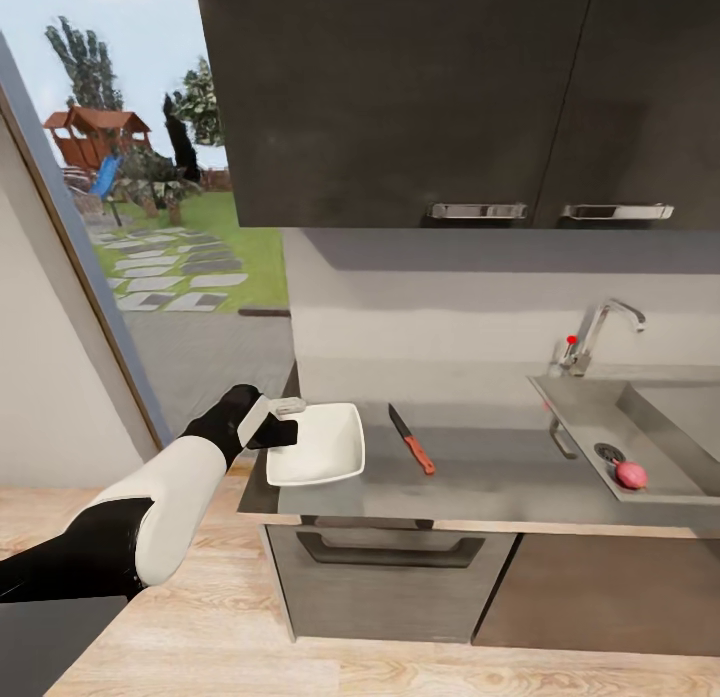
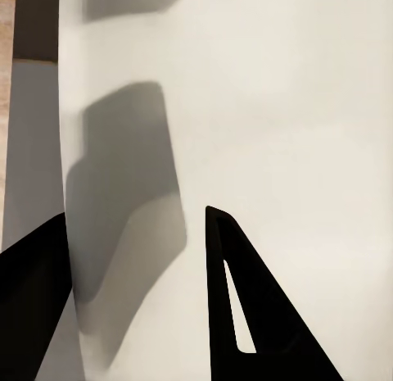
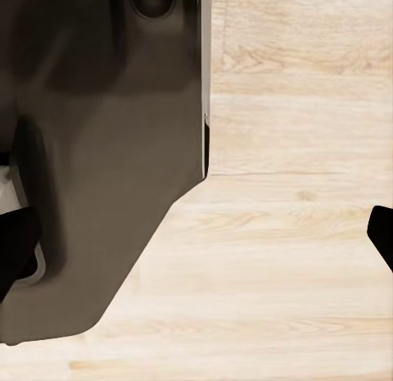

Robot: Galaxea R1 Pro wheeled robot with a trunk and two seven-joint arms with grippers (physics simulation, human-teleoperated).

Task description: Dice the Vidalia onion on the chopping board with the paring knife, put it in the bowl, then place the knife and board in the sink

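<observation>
A kitchen [image 1: 400, 97] of dark glossy cabinets and pale backsplash stands over a grey desk [image 1: 480, 472], with a garden showing through the opening beyond its end. The left fingers [image 1: 285, 422] sit at the rim of the white bowl [image 1: 320, 442], which lies at the desk's near end; in the left wrist view one dark finger [image 2: 246, 315] stands over the bowl's white inside [image 2: 278, 111] and the other outside its rim, so they are spread apart around the wall, though I cannot tell whether they touch it. Just beyond the bowl from those fingers lies the paring knife [image 1: 411, 439], flat on the desk. Well beyond it, the sink [image 1: 660, 417] holds the reddish onion [image 1: 630, 474] beside the drain, under the tap [image 1: 598, 335]. The right fingers [image 3: 196, 233] hang wide apart over the wood floor [image 3: 286, 258]
</observation>
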